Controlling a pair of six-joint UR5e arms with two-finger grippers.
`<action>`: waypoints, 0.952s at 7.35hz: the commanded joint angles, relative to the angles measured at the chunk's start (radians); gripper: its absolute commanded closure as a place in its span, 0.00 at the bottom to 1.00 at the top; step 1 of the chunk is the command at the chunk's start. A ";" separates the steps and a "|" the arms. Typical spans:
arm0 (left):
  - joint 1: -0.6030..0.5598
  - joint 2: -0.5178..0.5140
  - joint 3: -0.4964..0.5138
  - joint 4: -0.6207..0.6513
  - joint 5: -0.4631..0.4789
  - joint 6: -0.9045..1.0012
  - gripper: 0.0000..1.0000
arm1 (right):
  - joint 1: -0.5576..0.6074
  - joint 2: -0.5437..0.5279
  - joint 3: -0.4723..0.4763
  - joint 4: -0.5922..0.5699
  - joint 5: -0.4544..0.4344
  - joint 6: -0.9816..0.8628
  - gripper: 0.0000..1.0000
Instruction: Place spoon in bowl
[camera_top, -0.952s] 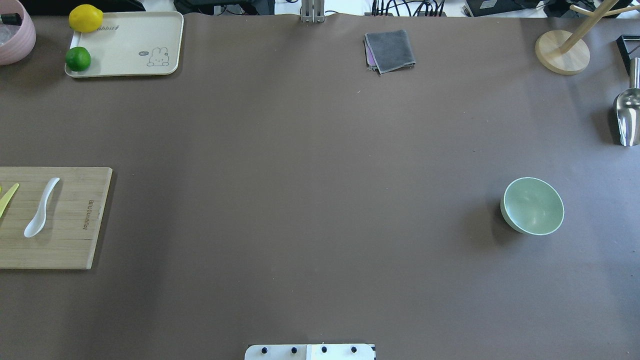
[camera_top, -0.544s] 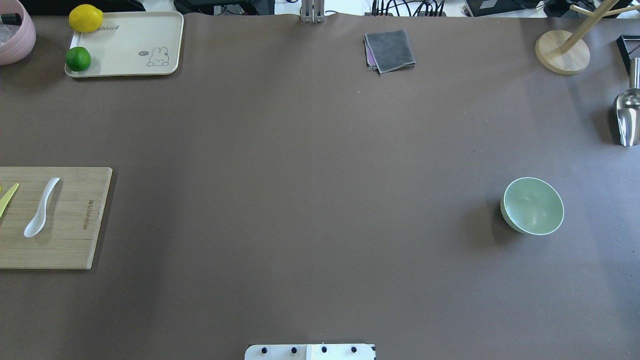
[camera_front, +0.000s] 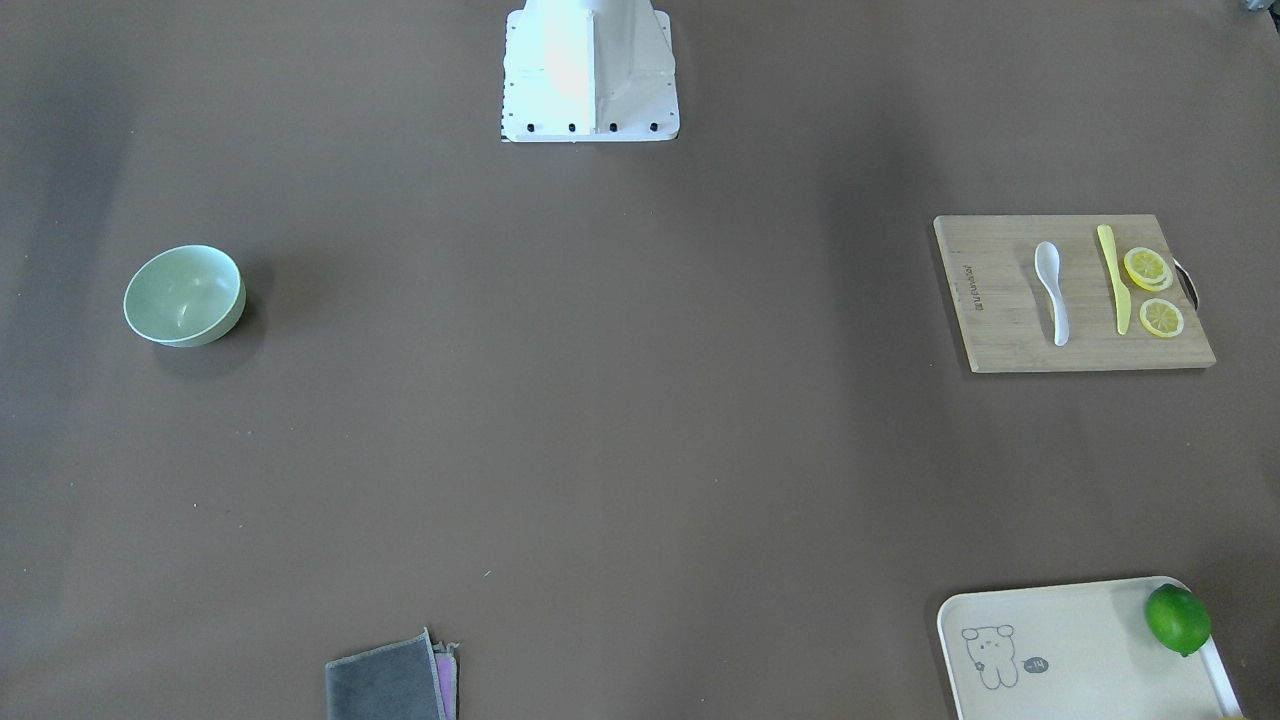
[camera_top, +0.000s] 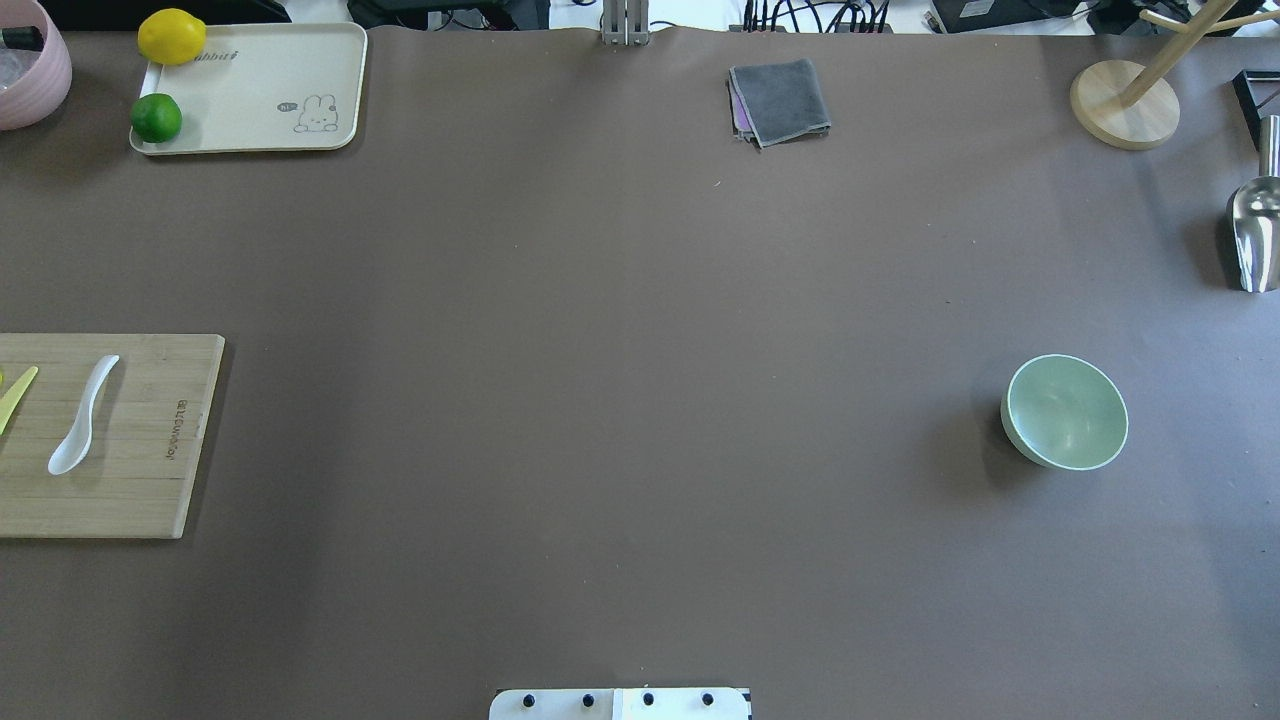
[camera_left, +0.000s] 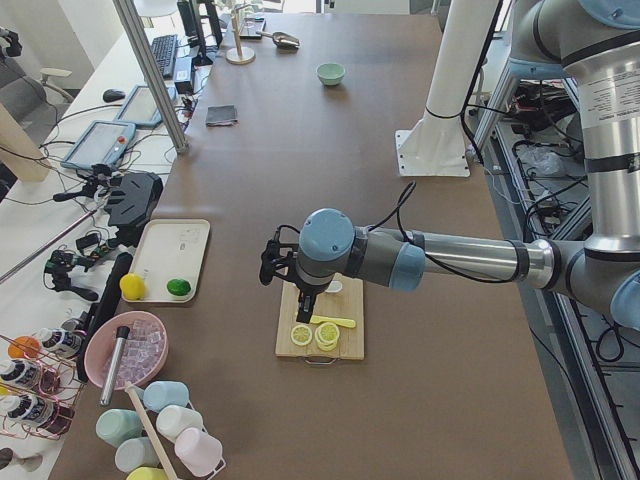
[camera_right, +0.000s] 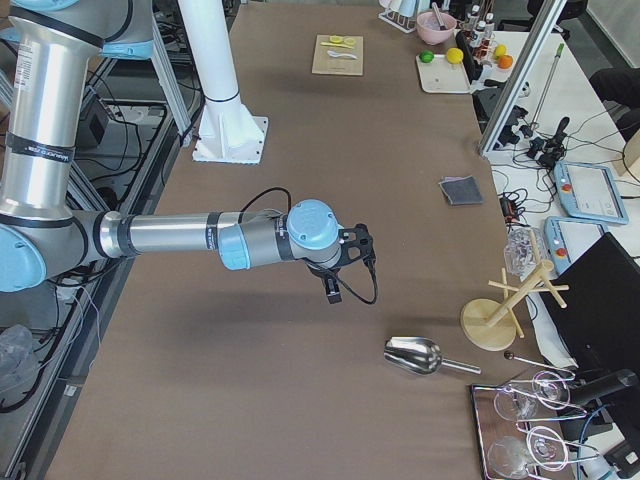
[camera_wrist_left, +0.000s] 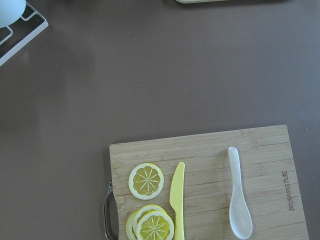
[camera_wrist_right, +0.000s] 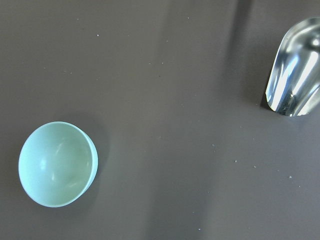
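The white spoon (camera_top: 82, 418) lies on a wooden cutting board (camera_top: 150, 490) at the table's left edge; it also shows in the front view (camera_front: 1050, 290) and the left wrist view (camera_wrist_left: 237, 200). The empty mint-green bowl (camera_top: 1066, 412) stands on the right side, seen too in the front view (camera_front: 185, 295) and the right wrist view (camera_wrist_right: 57, 171). My left gripper (camera_left: 306, 292) hovers above the board, seen only in the exterior left view. My right gripper (camera_right: 330, 273) hovers over the table's right side, seen in the exterior right view. Both are open.
A yellow knife (camera_wrist_left: 176, 205) and lemon slices (camera_wrist_left: 146, 180) lie on the board beside the spoon. A cream tray (camera_top: 260, 90) with a lemon and a lime, a grey cloth (camera_top: 780, 100), a metal scoop (camera_top: 1255, 235) and a wooden stand (camera_top: 1125, 105) line the far and right edges.
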 joint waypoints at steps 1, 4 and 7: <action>0.029 -0.008 0.013 -0.003 0.001 -0.005 0.02 | -0.111 0.037 0.000 0.009 -0.034 0.156 0.03; 0.075 -0.008 0.010 -0.019 0.001 -0.092 0.02 | -0.257 0.041 -0.003 0.013 -0.098 0.290 0.05; 0.081 -0.009 0.010 -0.049 0.001 -0.139 0.02 | -0.364 0.124 -0.039 0.012 -0.112 0.438 0.11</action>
